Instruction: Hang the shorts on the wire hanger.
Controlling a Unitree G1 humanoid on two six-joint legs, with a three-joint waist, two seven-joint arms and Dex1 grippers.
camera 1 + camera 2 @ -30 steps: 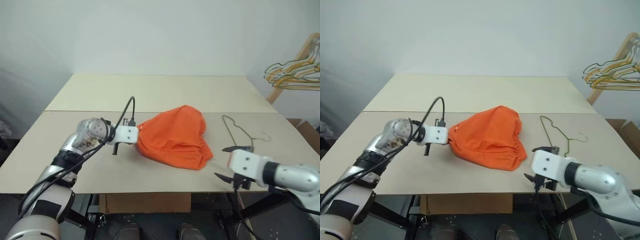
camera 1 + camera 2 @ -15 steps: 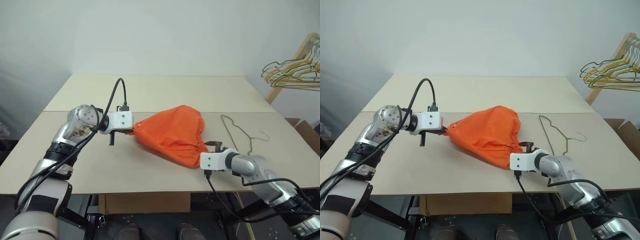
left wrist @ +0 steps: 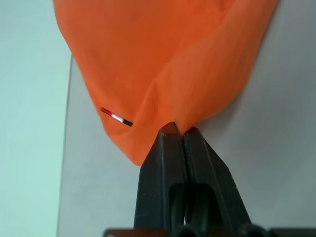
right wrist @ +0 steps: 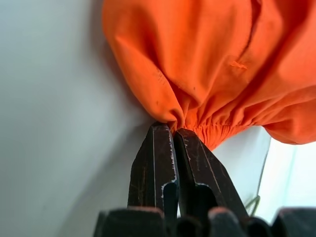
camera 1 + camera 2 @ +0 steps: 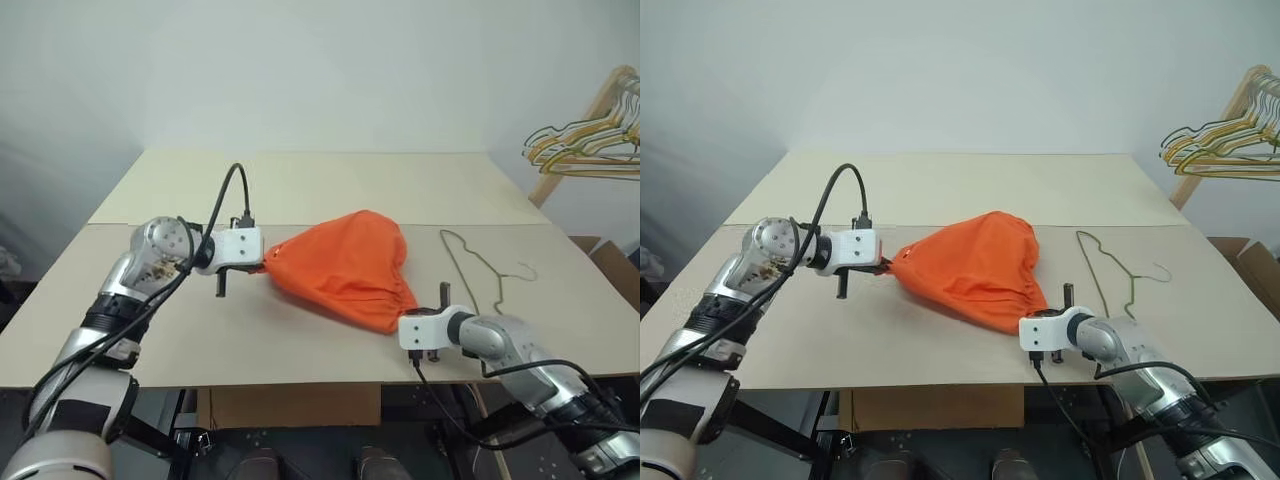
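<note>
1. On the pale tabletop (image 5: 300, 190), seen from the left eye, the shorts (image 5: 345, 265) lie bunched in an orange mound, long axis running from the left gripper (image 5: 262, 266) down toward the right gripper (image 5: 408, 318) at the near edge. The wire hanger (image 5: 470, 265) lies flat just to their right, apart from them, hook toward the right edge.
2. From the right eye, the same layout; bunched yellow and pale hangers (image 5: 1220, 145) hang on a wooden rack at far right.
3. At the left wrist, the jaws are pinched together on an orange corner near a small striped tag (image 3: 117, 117).
4. At the right wrist, the jaws are clamped on the gathered waistband (image 4: 217, 131).
</note>
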